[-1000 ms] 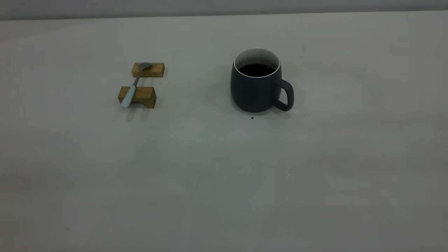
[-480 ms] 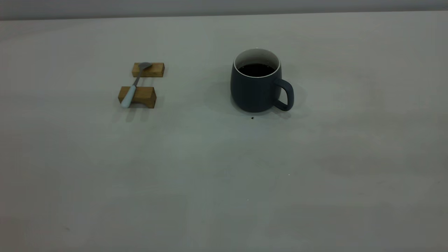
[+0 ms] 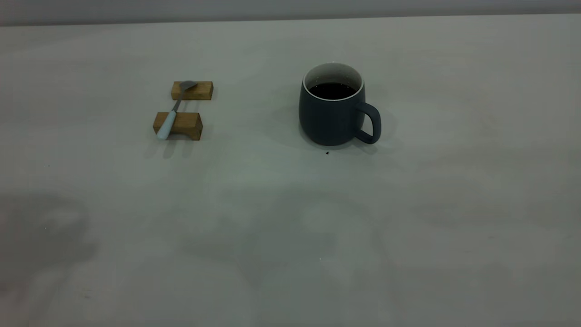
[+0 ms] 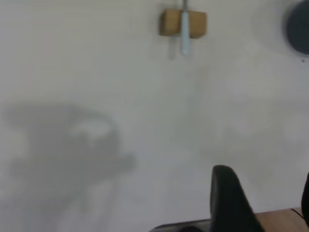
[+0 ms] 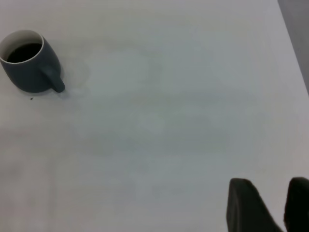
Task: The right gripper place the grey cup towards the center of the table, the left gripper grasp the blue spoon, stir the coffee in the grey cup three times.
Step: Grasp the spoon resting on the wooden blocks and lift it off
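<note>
Exterior view: no arm or claw in sight, only broad soft shadows on the near desk (image 3: 290, 281). Cup (image 3: 333, 105) upright right of centre toward the far side, handle pointing right and slightly forward, coffee (image 3: 332, 90) well below the rim. Dark speck (image 3: 327, 153) just in front of the cup base. Spoon (image 3: 172, 112) well left of the cup, bridging two wooden blocks: bowl on the far block (image 3: 192, 90), blue handle across the near block (image 3: 178, 126) and overhanging its front edge.

Left wrist view: one dark finger (image 4: 231, 200) of the left claw (image 4: 268, 198) low in frame, the second barely cut by the frame edge; wide gap between them, nothing held. Near block and spoon handle far ahead, cup side only partly caught. Desk's near wooden edge (image 4: 280, 220) visible beneath the claw.

Right wrist view: right claw (image 5: 273, 205) with two dark fingers (image 5: 246, 205) narrowly apart, holding nothing, hanging above bare desk well away from the cup. Desk's side edge visible at the frame's upper corner.

Ample bare surface between spoon, cup and near edge.
</note>
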### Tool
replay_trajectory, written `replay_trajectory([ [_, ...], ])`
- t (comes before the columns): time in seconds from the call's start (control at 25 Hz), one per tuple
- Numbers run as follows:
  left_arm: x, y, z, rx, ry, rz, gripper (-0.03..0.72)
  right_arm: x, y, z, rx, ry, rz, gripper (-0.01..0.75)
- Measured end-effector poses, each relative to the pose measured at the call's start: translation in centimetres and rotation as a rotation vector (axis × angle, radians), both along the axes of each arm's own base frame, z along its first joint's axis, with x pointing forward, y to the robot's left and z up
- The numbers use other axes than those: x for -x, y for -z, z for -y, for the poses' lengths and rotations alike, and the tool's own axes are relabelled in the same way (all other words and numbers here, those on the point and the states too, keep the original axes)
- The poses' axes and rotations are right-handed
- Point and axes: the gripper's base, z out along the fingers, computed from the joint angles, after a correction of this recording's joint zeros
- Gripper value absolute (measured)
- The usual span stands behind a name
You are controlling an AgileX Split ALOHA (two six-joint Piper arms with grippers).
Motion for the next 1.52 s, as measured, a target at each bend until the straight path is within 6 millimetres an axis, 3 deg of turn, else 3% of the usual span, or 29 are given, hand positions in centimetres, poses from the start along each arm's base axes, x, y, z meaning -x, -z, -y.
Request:
replay_trajectory([
  [0.36,-7.7,5.6,1.3,0.027,0.064,-0.19,0.447,0.0,0.0,0.0,0.0,0.0,0.0,0.238],
  [0.6,-10.6,9.6,3.5,-0.077,0.099,-0.303,0.597,0.0,0.0,0.0,0.0,0.0,0.0,0.238],
  [0.76,-12.1,12.6,4.9,-0.198,0.101,-0.371,0.654,0.0,0.0,0.0,-0.001,0.0,0.0,0.238],
  [1.12,-15.5,18.1,8.9,-0.27,0.116,-0.362,0.652,0.0,0.0,0.0,-0.001,0.0,0.0,0.238],
  [1.52,-17.4,22.7,9.6,-0.264,0.092,-0.355,0.58,0.0,0.0,0.0,-0.001,0.0,0.0,0.238],
])
